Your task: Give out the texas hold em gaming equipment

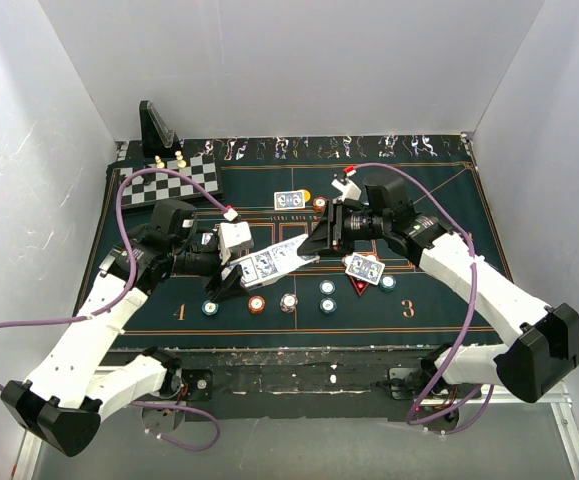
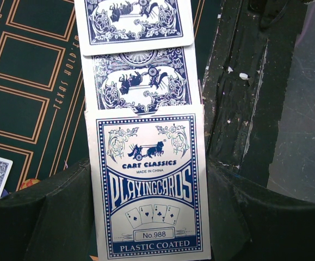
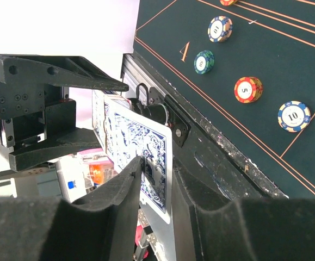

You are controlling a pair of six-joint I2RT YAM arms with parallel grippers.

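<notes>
My left gripper [image 1: 241, 276] is shut on a blue-and-white playing card box [image 2: 149, 185], held above the green felt. Blue-backed cards [image 2: 141, 81] stick out of its open end. My right gripper [image 1: 321, 240] meets it from the right and is closing on one playing card [image 3: 149, 163] between its fingers [image 3: 119, 190]. Two dealt cards lie on the felt, one at the far middle [image 1: 291, 200] and one [image 1: 364, 267] over a red triangle marker [image 1: 357, 285]. Orange [image 1: 257, 303], whitish [image 1: 288, 302] and teal [image 1: 210, 307] chips lie near the front.
A black-and-white chessboard [image 1: 169, 183] with pawns and a black angled stand [image 1: 156, 125] sit at the far left. More chips [image 1: 327, 288] lie in the middle and one [image 1: 388, 282] by the triangle. An orange chip [image 1: 320, 202] lies by the far card. White walls enclose the table.
</notes>
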